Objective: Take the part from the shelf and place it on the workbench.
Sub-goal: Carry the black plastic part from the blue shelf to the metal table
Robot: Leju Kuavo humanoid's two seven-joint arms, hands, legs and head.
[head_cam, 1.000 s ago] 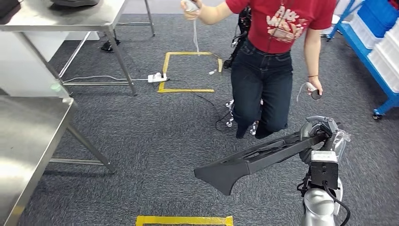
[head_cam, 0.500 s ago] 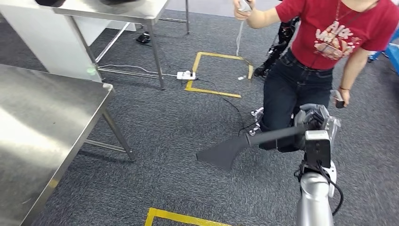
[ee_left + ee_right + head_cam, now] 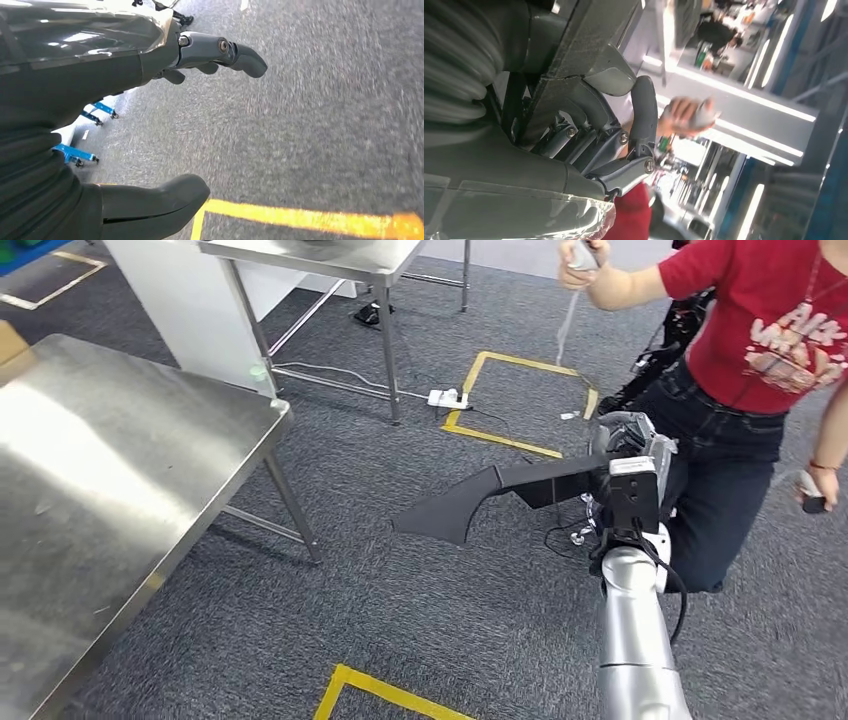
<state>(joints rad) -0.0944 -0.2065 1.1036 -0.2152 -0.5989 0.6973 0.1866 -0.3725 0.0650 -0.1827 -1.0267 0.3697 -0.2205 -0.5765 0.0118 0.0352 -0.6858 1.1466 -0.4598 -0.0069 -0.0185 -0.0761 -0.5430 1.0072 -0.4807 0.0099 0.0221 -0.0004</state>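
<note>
A person [image 3: 750, 370] in a red shirt and dark trousers is just beside the robot's right arm, one hand raised with a controller and the other low at the picture's edge; the head is cut off by the frame. Cables [image 3: 560, 530] trail on the grey carpet [image 3: 350, 570] near their feet, and a white power strip [image 3: 447, 398] lies by a yellow tape square [image 3: 520, 405]. A second yellow tape outline [image 3: 380, 692] shows close to the robot. Two steel tables are in view: the near tabletop [image 3: 110, 480] to the left, and a farther one [image 3: 330, 258] beyond it, cut off at the top.

The right hand [image 3: 622, 445] grips one end of the long black part [image 3: 480, 498], which is held in the air over the carpet, its broad end pointing toward the near tabletop but well apart from it. In the right wrist view the fingers [image 3: 644, 115] wrap round the part's edge, the background blurred.

The left hand [image 3: 165, 120] hangs above the carpet, fingers apart, holding nothing.
</note>
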